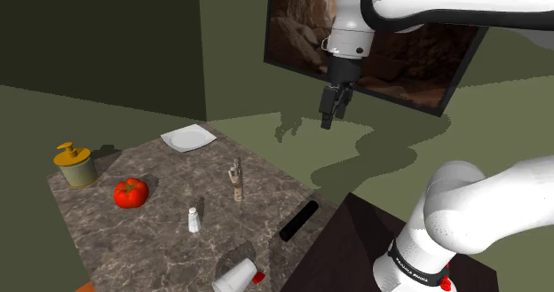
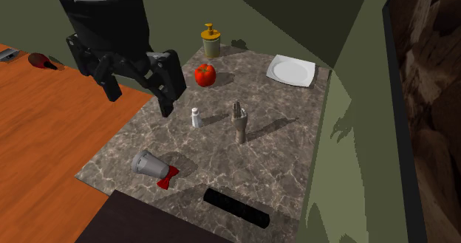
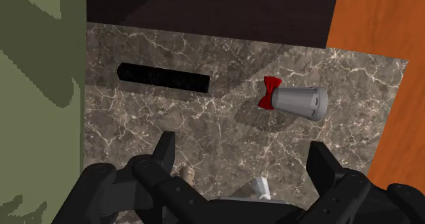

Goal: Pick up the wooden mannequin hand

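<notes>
Your gripper (image 3: 242,151) has its two black fingers set wide apart with nothing clasped between them; you can confirm this in the wrist view and in the second exterior view (image 2: 139,94). In the shoulder view the gripper (image 1: 330,120) points downward and hangs high up, well apart from every object. Below it lies the marbled tabletop (image 1: 160,246) (image 2: 281,153) (image 3: 225,127). The wooden mannequin hand (image 1: 236,179) (image 2: 238,122) stands upright near the middle of this tabletop, fingers pointing up, touching nothing else. In the wrist view a small brown part of it (image 3: 187,173) shows just beside the base of one finger. A small white shaker (image 1: 193,219) (image 2: 196,117) (image 3: 260,186) stands near the mannequin hand, on its left in the second exterior view. Beyond the shaker in that view you find a red tomato (image 1: 130,192) (image 2: 205,74) and, farther on, a jar with a yellow top (image 1: 75,164) (image 2: 211,40). A white plate (image 1: 188,138) (image 2: 292,70) rests at the far corner. Toward the stand, a grey cup (image 1: 235,277) (image 2: 148,162) (image 3: 300,101) lies on its side with a red piece at its base, and a long black bar (image 1: 300,221) (image 2: 236,207) (image 3: 163,77) lies flat near the table's edge. An orange wooden surface (image 2: 44,131) (image 3: 381,18) borders the table.
</notes>
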### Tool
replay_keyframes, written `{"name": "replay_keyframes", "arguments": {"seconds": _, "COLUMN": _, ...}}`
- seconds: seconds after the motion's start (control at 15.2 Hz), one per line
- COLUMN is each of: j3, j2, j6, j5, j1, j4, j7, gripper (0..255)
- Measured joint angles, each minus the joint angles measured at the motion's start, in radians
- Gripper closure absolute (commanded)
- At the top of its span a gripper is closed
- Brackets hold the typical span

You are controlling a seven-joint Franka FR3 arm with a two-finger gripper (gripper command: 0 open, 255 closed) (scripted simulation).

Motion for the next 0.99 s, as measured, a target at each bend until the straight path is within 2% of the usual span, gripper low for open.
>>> {"name": "replay_keyframes", "arguments": {"seconds": 0.13, "j3": 0.002, "j2": 0.012, "j6": 0.015, "j5": 0.001, "j1": 0.0, "j4": -0.004, "j7": 0.0, "gripper": 0}}
{"name": "replay_keyframes", "arguments": {"seconds": 0.26, "j3": 0.0, "j2": 0.057, "j6": 0.072, "j5": -0.003, "j1": -0.003, "j4": -0.019, "j7": -0.008, "gripper": 0}}
{"name": "replay_keyframes", "arguments": {"seconds": 0.99, "j3": 0.003, "j2": 0.428, "j6": 0.379, "j5": -0.021, "j1": -0.019, "j4": 0.035, "j7": -0.032, "gripper": 0}}
